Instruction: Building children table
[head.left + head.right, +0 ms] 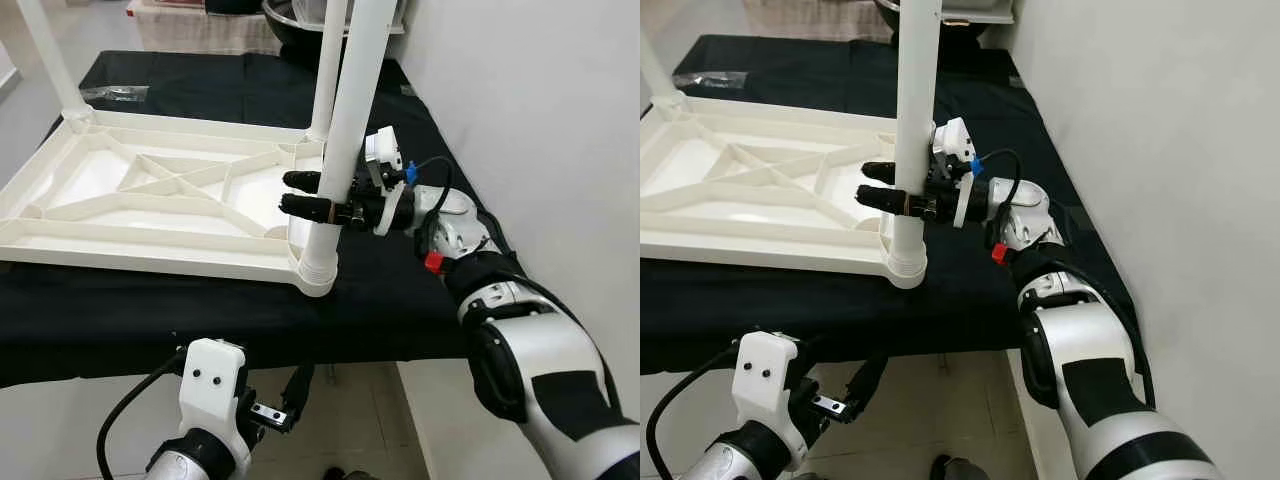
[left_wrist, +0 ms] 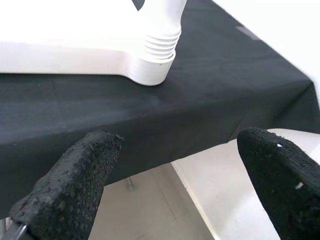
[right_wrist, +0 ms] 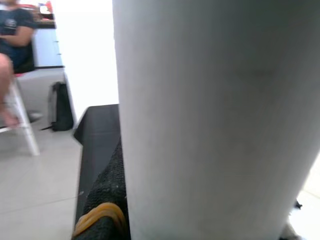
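Note:
The white children's table (image 1: 150, 180) lies upside down on a black-covered bench (image 1: 390, 300). A white leg (image 1: 345, 100) stands upright in its near right corner socket (image 1: 318, 272). My right gripper (image 1: 295, 192) is shut on this leg a little above the socket, one finger in front of it and one behind. In the right wrist view the leg (image 3: 215, 115) is very close, with a black finger (image 3: 102, 200) beside it. My left gripper (image 2: 180, 175) is held open in front of the bench's front edge, at about table-top height.
Two more legs stand at the far corners, one on the right (image 1: 330, 60) and one on the left (image 1: 45, 60). A white wall (image 1: 540, 120) runs close along the bench's right side. A plastic bag (image 1: 115, 94) lies at the back left. A person (image 3: 12, 30) sits in the distance.

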